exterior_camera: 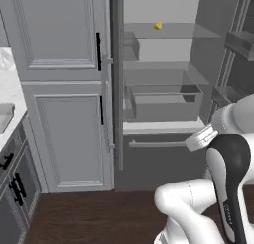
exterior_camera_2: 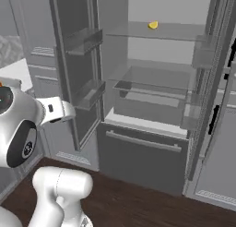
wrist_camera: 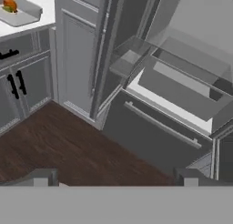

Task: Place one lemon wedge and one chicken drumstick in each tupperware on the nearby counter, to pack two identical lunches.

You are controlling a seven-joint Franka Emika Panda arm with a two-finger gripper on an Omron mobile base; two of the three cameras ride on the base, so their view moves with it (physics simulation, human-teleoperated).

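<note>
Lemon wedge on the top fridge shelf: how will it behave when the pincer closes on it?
The lemon wedge looks tiny and probably light. Its rounded, tapering shape may let it squirt out of a pinch. The glass shelf under it looks smooth, so a nudge could slide or rock it.

Both base views look forward from behind the arm at the open fridge (exterior_camera: pixel 163 89), sharing its shelves; the hand view looks down over the floor (wrist_camera: pixel 68 145) at its drawer.

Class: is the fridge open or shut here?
Open. The fridge door is swung aside, baring glass shelves, with a lemon wedge on the top one.
</note>
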